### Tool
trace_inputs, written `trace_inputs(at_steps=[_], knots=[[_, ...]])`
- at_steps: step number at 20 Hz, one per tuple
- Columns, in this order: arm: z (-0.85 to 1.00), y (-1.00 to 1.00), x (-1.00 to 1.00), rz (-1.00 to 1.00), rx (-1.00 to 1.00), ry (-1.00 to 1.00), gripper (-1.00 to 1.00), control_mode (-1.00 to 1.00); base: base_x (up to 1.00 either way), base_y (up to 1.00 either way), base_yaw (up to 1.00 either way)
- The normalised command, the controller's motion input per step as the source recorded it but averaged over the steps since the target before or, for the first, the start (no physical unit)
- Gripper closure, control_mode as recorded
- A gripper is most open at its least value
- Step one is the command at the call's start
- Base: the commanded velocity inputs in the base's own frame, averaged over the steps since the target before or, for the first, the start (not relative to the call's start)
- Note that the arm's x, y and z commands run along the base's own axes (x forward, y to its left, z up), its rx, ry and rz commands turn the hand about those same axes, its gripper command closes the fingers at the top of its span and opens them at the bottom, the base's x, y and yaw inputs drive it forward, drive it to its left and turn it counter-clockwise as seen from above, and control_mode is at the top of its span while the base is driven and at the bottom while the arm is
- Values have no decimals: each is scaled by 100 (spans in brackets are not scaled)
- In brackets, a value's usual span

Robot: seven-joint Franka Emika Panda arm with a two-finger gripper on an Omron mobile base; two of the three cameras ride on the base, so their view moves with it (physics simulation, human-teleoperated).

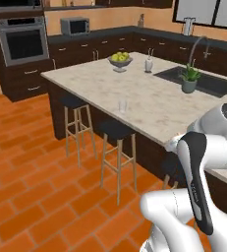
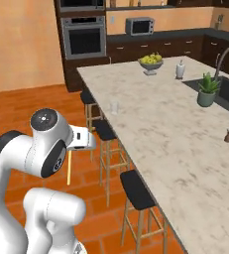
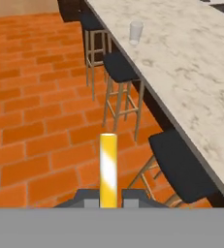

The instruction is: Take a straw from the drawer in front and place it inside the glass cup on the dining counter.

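The gripper clamps a thin, straight yellow straw, seemingly above the brick floor, well apart from the clear glass cup on the beige worktop.

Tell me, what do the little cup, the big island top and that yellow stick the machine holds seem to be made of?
The glass cup looks like clear glass: the counter shows through it. The dining counter looks like polished beige marble, judging by its grey veining, though it could be an imitation. The straw looks like glossy yellow plastic, with a bright sheen along it; paper can't be ruled out. The jaws are closed on it.
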Motion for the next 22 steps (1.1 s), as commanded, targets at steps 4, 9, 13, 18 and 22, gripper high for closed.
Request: trace_inputs(at_steps=[4,9,13,18,22], knots=[[0,0,0,0,0,0,100,100,42,73,-61],[0,0,0,0,0,0,100,100,29,80,-59],[0,0,0,0,0,0,100,100,20,78,-61],[0,0,0,0,0,0,100,100,14,77,-63],[0,0,0,0,0,0,100,100,18,78,-61]])
